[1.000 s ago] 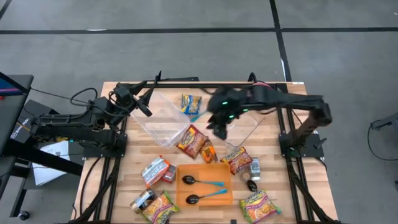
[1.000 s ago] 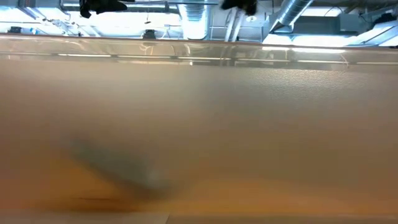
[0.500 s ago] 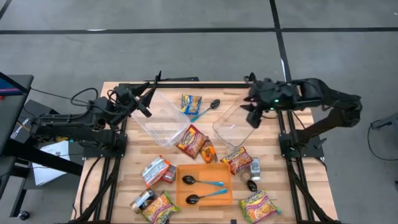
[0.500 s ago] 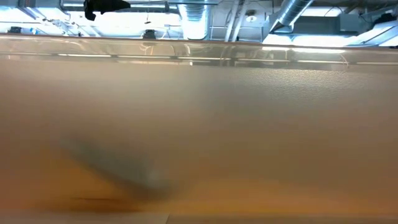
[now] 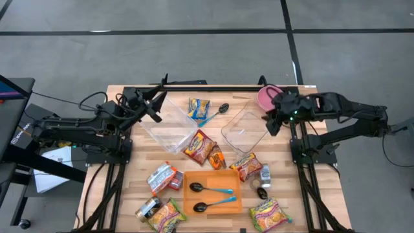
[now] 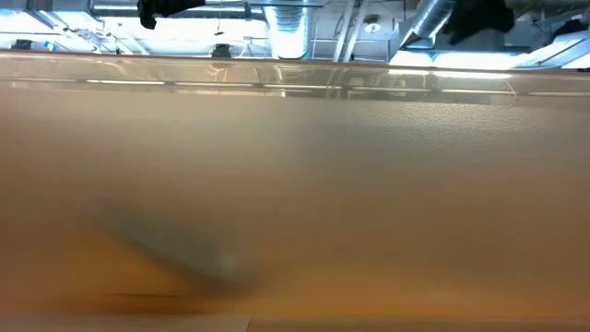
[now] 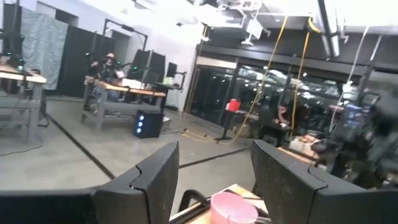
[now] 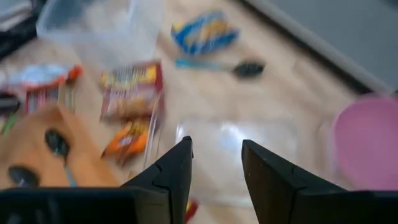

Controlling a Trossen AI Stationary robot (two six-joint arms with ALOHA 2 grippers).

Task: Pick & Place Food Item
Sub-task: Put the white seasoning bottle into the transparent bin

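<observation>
Several food packets lie flat on the wooden table: a blue and yellow one [image 5: 198,107] [image 8: 205,31], a red noodle packet [image 5: 200,147] [image 8: 132,87] and a small orange one [image 5: 217,157]. My right gripper [image 5: 274,123] [image 8: 216,163] hangs open above the right edge of a clear container [image 5: 244,131] [image 8: 230,146], with nothing between its fingers. My left gripper [image 5: 152,109] [image 7: 214,177] is open and held high by the far left corner of a second clear container [image 5: 169,123], pointing across the table.
A pink bowl [image 5: 266,97] [image 8: 367,143] stands at the far right. A blue-handled spoon [image 5: 217,111] lies by the blue packet. An orange tray [image 5: 213,191] with two spoons sits near the front edge, with more packets [image 5: 162,177] [image 5: 268,213] around it.
My right gripper has swung from over the middle of the table toward the right edge, rolling. It now hangs by the clear container's right side, leaving the spoon and most of the pink bowl uncovered. Nothing on the table has moved.
</observation>
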